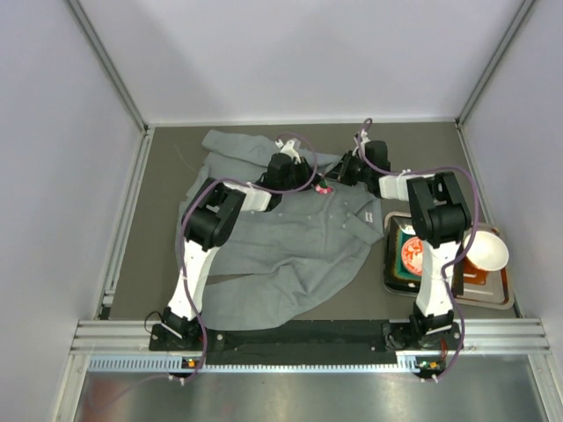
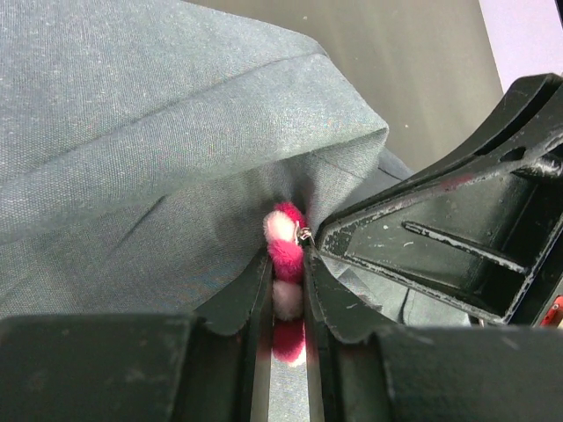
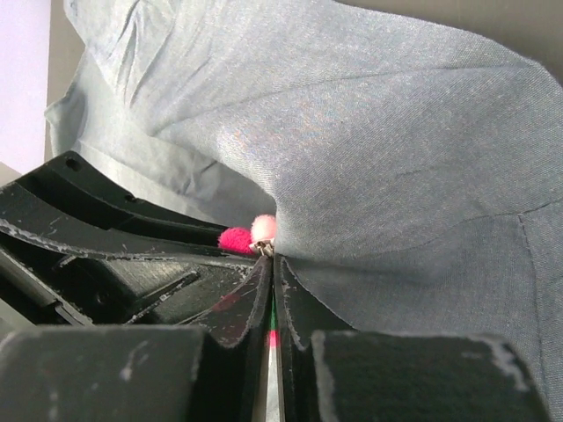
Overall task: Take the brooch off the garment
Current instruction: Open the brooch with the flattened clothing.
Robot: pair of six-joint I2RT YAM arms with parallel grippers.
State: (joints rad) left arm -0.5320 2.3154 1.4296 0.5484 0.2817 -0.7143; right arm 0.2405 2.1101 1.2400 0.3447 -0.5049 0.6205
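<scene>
The grey garment (image 1: 281, 246) lies rumpled on the dark table. The pink and white brooch (image 1: 324, 186) sits on it near the collar, between both grippers. My left gripper (image 1: 312, 181) is shut on the brooch (image 2: 287, 264), whose fuzzy petals are squeezed between the fingers (image 2: 246, 299). The fabric (image 2: 176, 158) is drawn into a peak at the brooch. My right gripper (image 1: 336, 179) comes from the other side; its jaws (image 3: 270, 259) are shut at the brooch's small metal pin (image 3: 261, 249), with a pink petal (image 3: 236, 238) just beyond. Fabric (image 3: 396, 176) drapes over its right finger.
A tray (image 1: 493, 301) at the right holds a white bowl (image 1: 486, 251) and an orange round item (image 1: 412, 253). The right gripper's black finger (image 2: 440, 255) fills the right of the left wrist view. White walls enclose the table.
</scene>
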